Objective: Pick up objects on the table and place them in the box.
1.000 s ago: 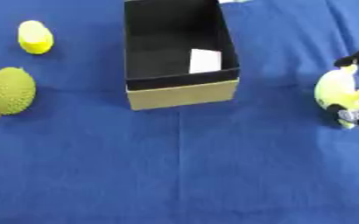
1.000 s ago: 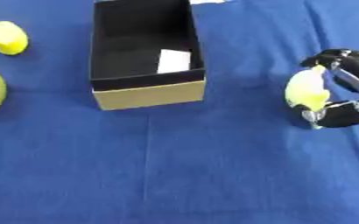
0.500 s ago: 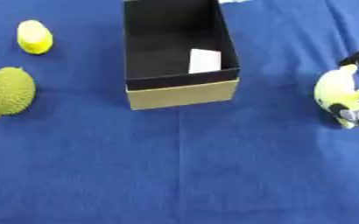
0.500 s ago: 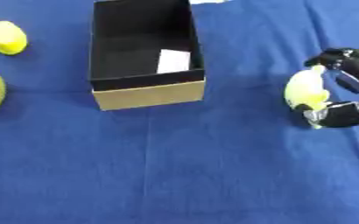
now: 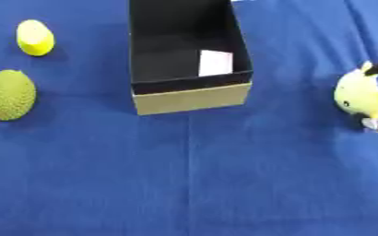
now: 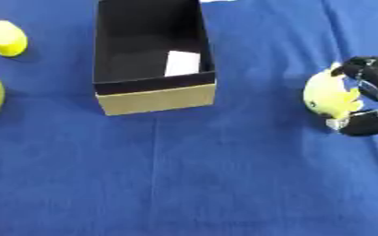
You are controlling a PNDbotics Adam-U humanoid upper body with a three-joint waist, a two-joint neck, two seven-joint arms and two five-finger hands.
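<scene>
1. The whole scene is covered by a blue cloth (image 5: 224,184) spread over the table; faint fold lines are seen running across it.
2. At the far left, one green, bumpy, oval fruit (image 5: 8,95) with a short stem is seen lying on the cloth. In the right eye view it is cut off by the picture's edge.
3. Behind it, near the upper left corner, one small yellow object (image 5: 35,38) with a rounded shape is found, apart from the green fruit.
4. Left of centre at the top, one open box (image 5: 194,98) is placed, black inside with a tan cardboard front wall. One white slip (image 5: 215,63) is seen lying on its floor toward the right wall; nothing else can be made out in it.
5. At the right edge, one pale yellow-green rounded object (image 6: 329,95) is just over or on the cloth, well apart from the box; which cannot be told.
6. The right hand (image 6: 368,97), black with silver parts, is open round that yellow-green object from its right side, with fingers above and below it.
7. The left hand is shown in neither view.
</scene>
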